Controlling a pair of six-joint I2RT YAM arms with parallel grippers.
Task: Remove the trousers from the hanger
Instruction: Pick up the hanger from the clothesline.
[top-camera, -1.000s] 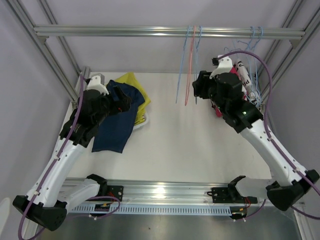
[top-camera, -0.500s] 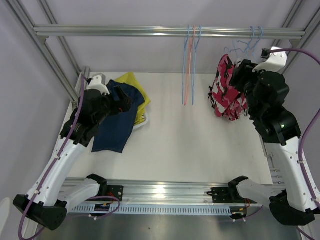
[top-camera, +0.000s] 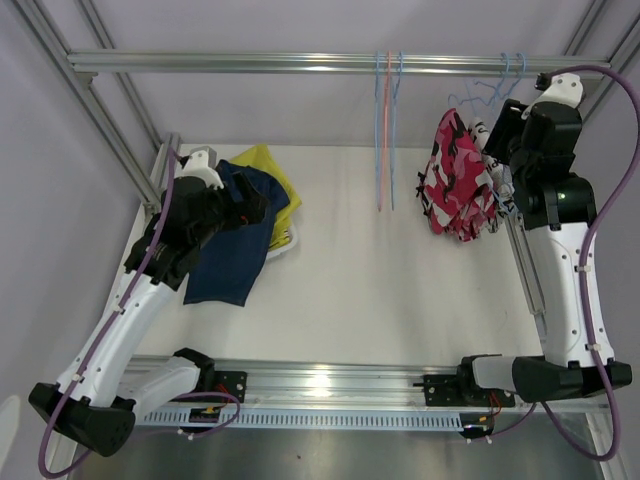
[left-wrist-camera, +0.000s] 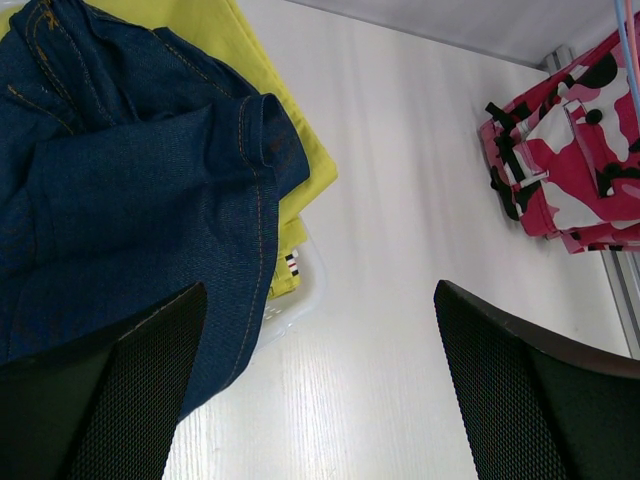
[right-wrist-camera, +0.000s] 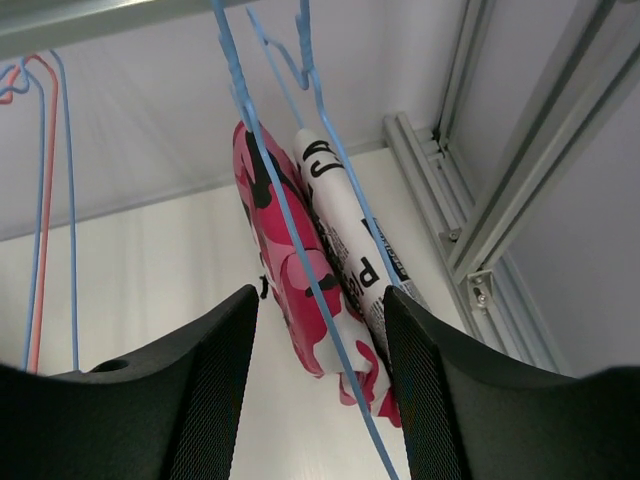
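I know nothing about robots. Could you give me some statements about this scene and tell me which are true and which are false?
1. The pink trousers are hanging up. True.
2. The navy trousers are hanging up too. False: they lie on the table, over the yellow pair.
3. The left gripper is open. True.
4. The right gripper clamps the pink trousers. False: it is open, holding nothing.
5. The middle hangers carry trousers. False: they are bare.
6. A white lettered pair hangs beside the pink one. True.
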